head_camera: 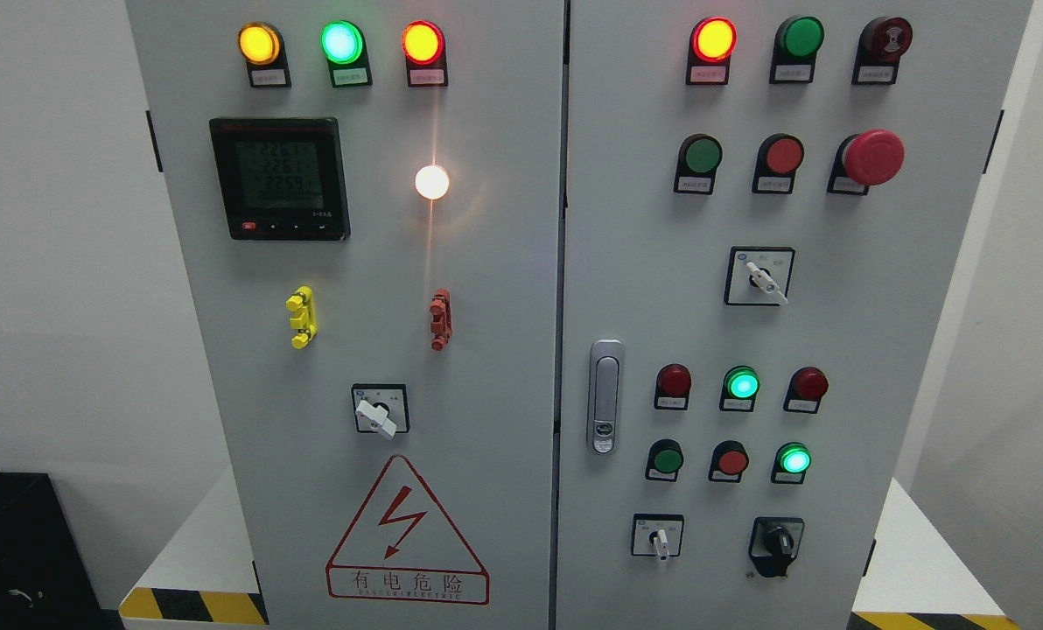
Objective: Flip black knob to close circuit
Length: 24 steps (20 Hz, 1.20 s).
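one black knob [777, 544] low on the right cabinet door [924, 350] — neither robot hand in view

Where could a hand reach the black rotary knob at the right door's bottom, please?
Bare grey panel lies right of the black rotary knob and below it. Left is tighter: a white-handled selector switch sits there. Above is crowded with a lit green indicator lamp and a red push button.

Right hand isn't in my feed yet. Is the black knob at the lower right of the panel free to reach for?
Probably yes: the black knob sits exposed on the right door, nothing covering it. Neither hand shows, so actual reach cannot be judged.
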Motion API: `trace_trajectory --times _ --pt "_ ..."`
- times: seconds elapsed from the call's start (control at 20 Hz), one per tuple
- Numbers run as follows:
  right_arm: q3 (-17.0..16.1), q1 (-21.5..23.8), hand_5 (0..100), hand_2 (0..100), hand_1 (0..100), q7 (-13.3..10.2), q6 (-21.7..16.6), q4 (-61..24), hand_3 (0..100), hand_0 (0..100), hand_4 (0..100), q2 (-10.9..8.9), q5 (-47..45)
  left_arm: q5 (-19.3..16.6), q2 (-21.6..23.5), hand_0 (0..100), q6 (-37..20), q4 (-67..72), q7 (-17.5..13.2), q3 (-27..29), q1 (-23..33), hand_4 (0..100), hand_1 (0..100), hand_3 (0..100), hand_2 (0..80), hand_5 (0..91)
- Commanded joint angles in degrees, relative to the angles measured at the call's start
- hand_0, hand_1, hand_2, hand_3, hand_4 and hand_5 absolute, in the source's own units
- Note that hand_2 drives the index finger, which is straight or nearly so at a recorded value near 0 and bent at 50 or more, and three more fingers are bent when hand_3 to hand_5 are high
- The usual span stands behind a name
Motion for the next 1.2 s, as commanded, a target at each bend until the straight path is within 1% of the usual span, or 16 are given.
trace_trajectory --times 0.0,0.2,0.35,0.45,0.65,0.8,0.85,1.0,1.05,1.1,1.15 --pt "-1.0 0.0 0 0 0 -0.2 0.0 0.0 0 0 0 0.02 1.8 0.0 0.0 12 0.0 0.0 0.0 0.0 0.0 0 56 0 0.0 0.0" --pt "-1.0 0.0 0 0 0 -0.1 0.0 -0.3 0 0 0 0.02 1.9 0.0 0.0 12 0.0 0.0 0.0 0.0 0.0 0 56 0 0.0 0.0" --pt "-1.0 0.6 0 0 0 2.5 0.1 -2.8 0 0 0 0.11 1.9 0.0 0.0 12 0.0 0.0 0.0 0.0 0.0 0 56 0 0.0 0.0" --pt "-0.1 1.5 0 0 0 3.2 0.5 -6.7 0 0 0 0.02 3.0 0.0 0.0 12 0.0 0.0 0.0 0.0 0.0 0 56 0 0.0 0.0" --pt "-0.7 2.4 0 0 0 4.8 0.8 -14.8 0 0 0 -0.07 8.5 0.0 0.0 12 0.0 0.0 0.0 0.0 0.0 0 56 0 0.0 0.0" --pt "-0.6 2.4 0 0 0 4.8 0.9 -20.8 0 0 0 -0.42 11.9 0.0 0.0 12 0.0 0.0 0.0 0.0 0.0 0 56 0 0.0 0.0" --pt "-0.6 2.4 0 0 0 4.8 1.6 -23.1 0 0 0 -0.59 13.8 0.0 0.0 12 0.0 0.0 0.0 0.0 0.0 0 56 0 0.0 0.0" --pt "-1.9 2.4 0 0 1 4.9 3.2 -31.4 0 0 0 -1.12 19.3 0.0 0.0 12 0.0 0.0 0.0 0.0 0.0 0 56 0 0.0 0.0" --pt "-2.5 2.4 0 0 2 4.9 3.3 -34.0 2 0 0 -1.21 21.3 0.0 0.0 12 0.0 0.0 0.0 0.0 0.0 0 56 0 0.0 0.0" --pt "-3.4 2.4 0 0 2 4.8 3.4 -36.5 6 0 1 -1.47 23.8 0.0 0.0 12 0.0 0.0 0.0 0.0 0.0 0 56 0 0.0 0.0" --pt "-4.1 2.4 0 1 2 4.9 3.4 -38.6 12 0 8 -1.56 26.6 0.0 0.0 12 0.0 0.0 0.0 0.0 0.0 0 56 0 0.0 0.0"
